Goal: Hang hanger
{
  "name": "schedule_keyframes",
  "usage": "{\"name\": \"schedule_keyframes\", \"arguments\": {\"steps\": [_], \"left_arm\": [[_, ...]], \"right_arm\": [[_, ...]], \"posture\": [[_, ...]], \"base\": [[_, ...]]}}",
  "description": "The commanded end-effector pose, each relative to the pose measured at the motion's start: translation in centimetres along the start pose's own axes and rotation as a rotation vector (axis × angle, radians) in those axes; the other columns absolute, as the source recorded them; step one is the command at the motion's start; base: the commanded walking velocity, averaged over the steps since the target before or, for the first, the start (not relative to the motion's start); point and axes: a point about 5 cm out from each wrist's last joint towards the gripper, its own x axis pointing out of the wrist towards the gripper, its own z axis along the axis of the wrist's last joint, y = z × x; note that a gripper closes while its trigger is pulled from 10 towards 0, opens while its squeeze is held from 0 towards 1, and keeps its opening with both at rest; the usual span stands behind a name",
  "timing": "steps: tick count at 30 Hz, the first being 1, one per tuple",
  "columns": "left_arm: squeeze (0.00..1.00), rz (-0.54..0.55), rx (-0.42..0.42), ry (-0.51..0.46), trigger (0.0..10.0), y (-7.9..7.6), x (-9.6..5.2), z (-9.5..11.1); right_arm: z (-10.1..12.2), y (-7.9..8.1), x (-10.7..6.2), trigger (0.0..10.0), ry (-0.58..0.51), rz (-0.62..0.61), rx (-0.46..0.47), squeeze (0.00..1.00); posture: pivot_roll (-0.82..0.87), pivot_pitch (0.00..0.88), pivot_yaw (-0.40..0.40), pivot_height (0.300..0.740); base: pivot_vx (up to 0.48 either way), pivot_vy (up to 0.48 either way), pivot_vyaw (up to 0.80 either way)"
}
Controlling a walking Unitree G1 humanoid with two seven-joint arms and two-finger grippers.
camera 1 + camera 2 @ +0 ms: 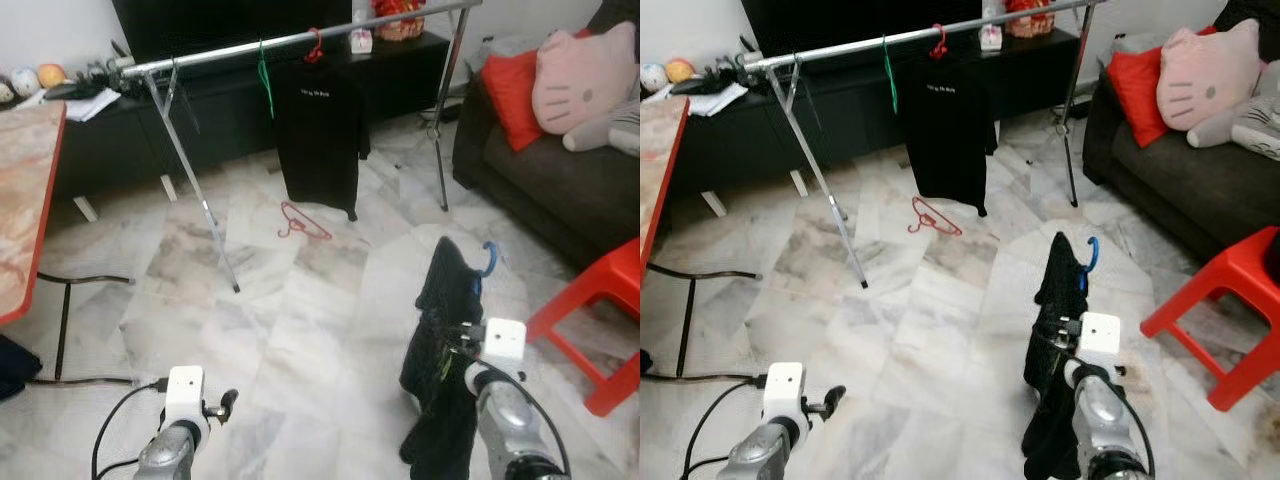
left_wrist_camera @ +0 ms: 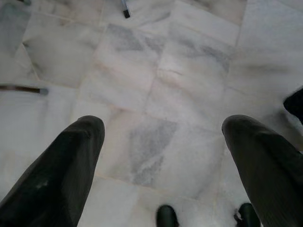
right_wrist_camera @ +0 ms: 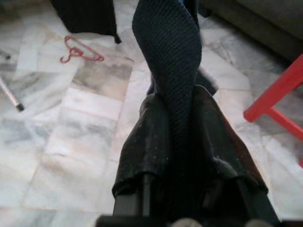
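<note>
The right pincer (image 3: 182, 142) is clamped on a dark garment (image 1: 445, 330), its two black fingers (image 3: 142, 142) pressed against the twisted cloth between them. In the left eye view that garment stands low and right of centre, draped over a blue hanger (image 1: 488, 260) whose hook pokes out at its top. The left pincer (image 2: 163, 142) hangs at the lower left with its fingers spread wide over bare marble floor (image 1: 300, 300), holding nothing.

Further out, across the upper half of the frame, runs the silver rail (image 1: 230, 50) of a clothes rack. On it hang a black T-shirt (image 1: 320, 140) from a red hanger (image 1: 315, 45), and, just to its left, a bare green hanger (image 1: 265, 75). Below the shirt another red hanger (image 1: 300, 222) lies flat on the floor. A dark sofa (image 1: 530, 170) with a red cushion (image 1: 515, 90) and a pink plush cushion (image 1: 580, 75) fills the upper right, a red plastic stool (image 1: 600, 310) sits at the right edge, and a red-rimmed surface (image 1: 25, 190) at the left edge.

This looks like the carrying step: the garment on its hanger is in hand, but well apart from the rail. The next move likely calls for walking closer, lifting the right arm until the blue hook clears the rail, and dropping it onto a free stretch beside the shirt.
</note>
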Motion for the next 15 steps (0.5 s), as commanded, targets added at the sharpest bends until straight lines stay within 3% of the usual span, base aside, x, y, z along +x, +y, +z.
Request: {"name": "schedule_keyframes", "arguments": {"steps": [1, 9, 15], "left_arm": [[0.0, 0.012, 0.009, 0.014, 10.0, 0.6, -0.2, -0.3], [0.0, 0.009, 0.016, 0.0, 10.0, 0.4, 0.0, 0.1], [0.0, 0.008, 0.022, -0.017, 10.0, 0.4, 0.2, 0.7]], "right_arm": [[0.9, 1.2, 0.4, 10.0, -0.043, 0.046, -0.005, 0.0], [0.9, 1.5, 0.4, 10.0, -0.043, 0.065, -0.028, 0.0], [0.9, 1.6, 0.4, 10.0, -0.042, 0.078, -0.041, 0.0]], "posture": [[-0.06, 0.0, 0.027, 0.74], [-0.07, 0.0, 0.027, 0.74], [-0.06, 0.0, 0.027, 0.74]], "base": [[-0.27, 0.0, 0.0], [-0.033, 0.0, 0.0], [0.0, 0.0, 0.75]]}}
